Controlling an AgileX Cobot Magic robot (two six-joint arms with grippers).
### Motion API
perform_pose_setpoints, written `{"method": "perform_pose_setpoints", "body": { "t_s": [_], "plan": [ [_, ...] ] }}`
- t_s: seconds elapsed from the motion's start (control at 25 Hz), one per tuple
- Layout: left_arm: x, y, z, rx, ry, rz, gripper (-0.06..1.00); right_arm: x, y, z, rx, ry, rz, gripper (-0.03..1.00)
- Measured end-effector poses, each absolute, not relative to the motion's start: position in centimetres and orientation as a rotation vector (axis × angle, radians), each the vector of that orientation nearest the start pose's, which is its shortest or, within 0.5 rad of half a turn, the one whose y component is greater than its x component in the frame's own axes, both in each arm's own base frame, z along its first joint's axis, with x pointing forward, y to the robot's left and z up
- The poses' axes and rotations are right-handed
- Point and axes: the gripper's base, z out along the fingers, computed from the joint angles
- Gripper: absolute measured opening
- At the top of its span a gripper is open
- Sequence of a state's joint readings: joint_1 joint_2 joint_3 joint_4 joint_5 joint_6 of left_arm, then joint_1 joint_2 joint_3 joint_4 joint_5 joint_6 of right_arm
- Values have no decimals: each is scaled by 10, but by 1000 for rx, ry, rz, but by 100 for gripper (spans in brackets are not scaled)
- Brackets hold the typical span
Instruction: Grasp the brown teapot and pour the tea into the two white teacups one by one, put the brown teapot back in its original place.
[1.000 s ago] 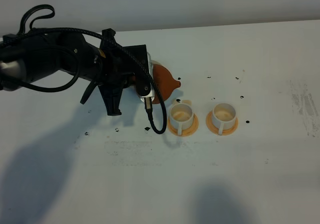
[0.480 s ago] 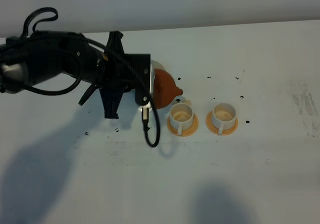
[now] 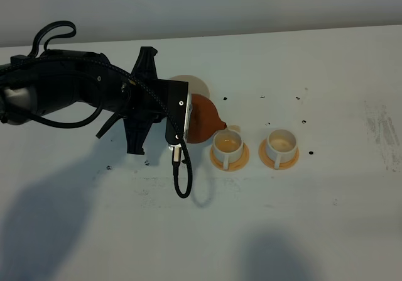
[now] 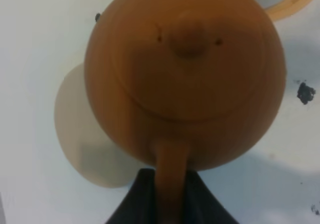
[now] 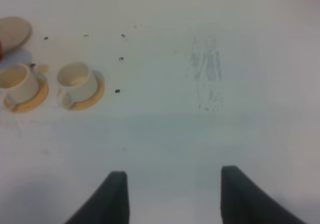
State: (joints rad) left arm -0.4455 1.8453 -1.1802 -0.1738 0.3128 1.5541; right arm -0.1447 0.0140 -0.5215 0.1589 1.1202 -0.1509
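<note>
left gripper [image 4: 169, 196] clamped on the teapot [image 3: 202, 120] handle, pot off its cream saucer [image 3: 186, 82] with spout at the near cup [image 3: 227, 144] rim: tip slowly, spout centred over the cup, stop short of brimming; right gripper [image 5: 172, 194] wide, idle.

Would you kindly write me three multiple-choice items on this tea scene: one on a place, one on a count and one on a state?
1. The spout of the small reddish-brown clay teapot reaches: A the left-hand white cylindrical teacup; B the right-hand white teacup; C neither.
2. Round orange saucers: A one; B two; C three.
3. The teapot is: A standing on the round cream saucer; B held by its handle in the left arm's shut jaws; C lying loose.
Key: 1 A, the spout is at its rim, the right-hand teacup stands apart; 2 B, one under each cup; 3 B, the handle sits between the jaws, off the cream saucer.
</note>
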Motion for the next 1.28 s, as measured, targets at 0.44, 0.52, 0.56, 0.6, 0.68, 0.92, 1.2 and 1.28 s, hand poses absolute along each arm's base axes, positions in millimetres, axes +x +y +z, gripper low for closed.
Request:
{"method": "perform_pose_setpoints", "body": {
  "t_s": [0.44, 0.52, 0.56, 0.6, 0.68, 0.92, 1.2, 1.28],
  "plan": [
    [355, -174, 197, 2037, 1401, 411, 9, -6, 14, 279, -20, 2085, 12, 42],
    [355, -173, 197, 2059, 1375, 423, 9, -6, 14, 279, -20, 2085, 12, 42],
    [355, -173, 197, 2068, 1364, 428, 9, -6, 14, 279, -20, 2085, 12, 42],
    [355, -173, 197, 2075, 1354, 432, 9, -6, 14, 279, -20, 2085, 12, 42],
    [355, -174, 197, 2092, 1327, 445, 9, -6, 14, 279, -20, 2085, 12, 42],
    [356, -174, 198, 2121, 1277, 471, 9, -6, 14, 279, -20, 2085, 12, 42],
    [358, -174, 199, 2121, 1233, 508, 9, -6, 14, 279, -20, 2085, 12, 42],
    [358, -174, 200, 2127, 1219, 521, 9, -6, 14, 279, -20, 2085, 12, 42]
  ]
}}
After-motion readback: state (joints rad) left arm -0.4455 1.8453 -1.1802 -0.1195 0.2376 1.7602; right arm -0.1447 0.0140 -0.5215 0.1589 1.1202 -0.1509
